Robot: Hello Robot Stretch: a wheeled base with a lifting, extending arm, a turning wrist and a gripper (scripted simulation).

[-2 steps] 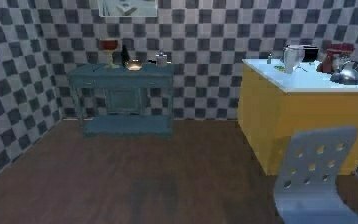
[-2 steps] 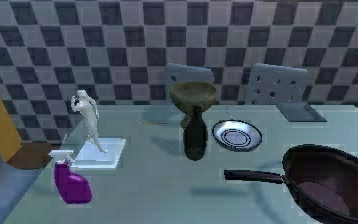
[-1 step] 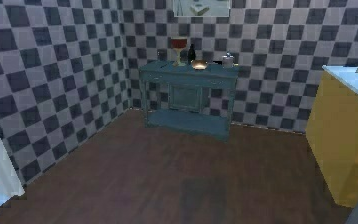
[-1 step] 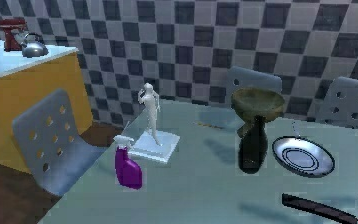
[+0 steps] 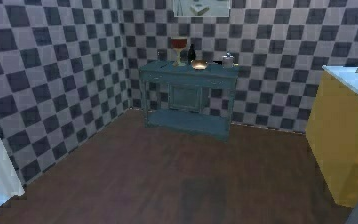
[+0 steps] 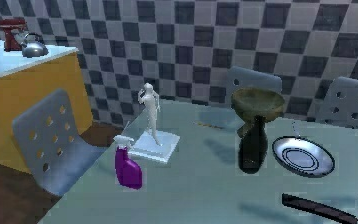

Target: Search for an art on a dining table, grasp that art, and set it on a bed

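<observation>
A white statuette of a standing figure (image 6: 149,122) on a flat white base stands upright on the grey-green dining table (image 6: 197,185) in the arm side view, left of the table's middle. A purple spray bottle (image 6: 126,166) stands just in front of it, toward the table's near left edge.
On the same table are a dark vase with an olive bowl-shaped top (image 6: 254,128), a plate (image 6: 304,156) and a dark curved object (image 6: 322,206). Grey chairs (image 6: 49,140) surround it. A yellow counter (image 6: 32,100) carries a kettle (image 6: 30,44). Ahead, a teal side table (image 5: 189,92) stands against the chequered wall.
</observation>
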